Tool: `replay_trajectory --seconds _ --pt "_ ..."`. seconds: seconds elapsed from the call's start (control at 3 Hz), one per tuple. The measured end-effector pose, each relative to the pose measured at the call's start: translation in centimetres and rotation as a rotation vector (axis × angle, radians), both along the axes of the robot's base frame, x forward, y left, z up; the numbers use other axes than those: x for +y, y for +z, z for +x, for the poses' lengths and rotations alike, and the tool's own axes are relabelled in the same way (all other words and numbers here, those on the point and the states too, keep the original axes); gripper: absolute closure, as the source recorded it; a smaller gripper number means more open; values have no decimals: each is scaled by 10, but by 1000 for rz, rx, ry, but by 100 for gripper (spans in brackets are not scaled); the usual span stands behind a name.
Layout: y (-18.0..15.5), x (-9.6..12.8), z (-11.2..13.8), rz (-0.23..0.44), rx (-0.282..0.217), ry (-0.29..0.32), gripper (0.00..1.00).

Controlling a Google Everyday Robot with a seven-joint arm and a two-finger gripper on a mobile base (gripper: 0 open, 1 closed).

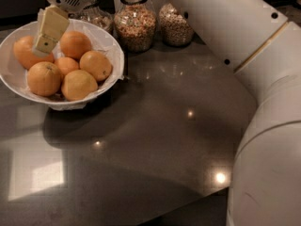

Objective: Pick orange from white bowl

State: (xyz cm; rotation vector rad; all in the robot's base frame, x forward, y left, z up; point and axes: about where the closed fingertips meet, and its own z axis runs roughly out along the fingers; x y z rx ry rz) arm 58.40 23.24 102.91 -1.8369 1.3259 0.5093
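Dark glossy worktop (164,126) carries three glass jars at rear; centre jar (135,22) holds mixed cereal; right jar (175,26) holds pale grains; left jar (97,17) sits partly hidden behind my gripper (46,37), upper left.
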Motion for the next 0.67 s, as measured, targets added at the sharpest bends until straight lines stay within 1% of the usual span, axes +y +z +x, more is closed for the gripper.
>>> replay_trajectory --seconds 0.33,0.67 --pt "-18 7 -3 -1 55 3 0" --pt "-33 17 -6 -11 108 2 9"
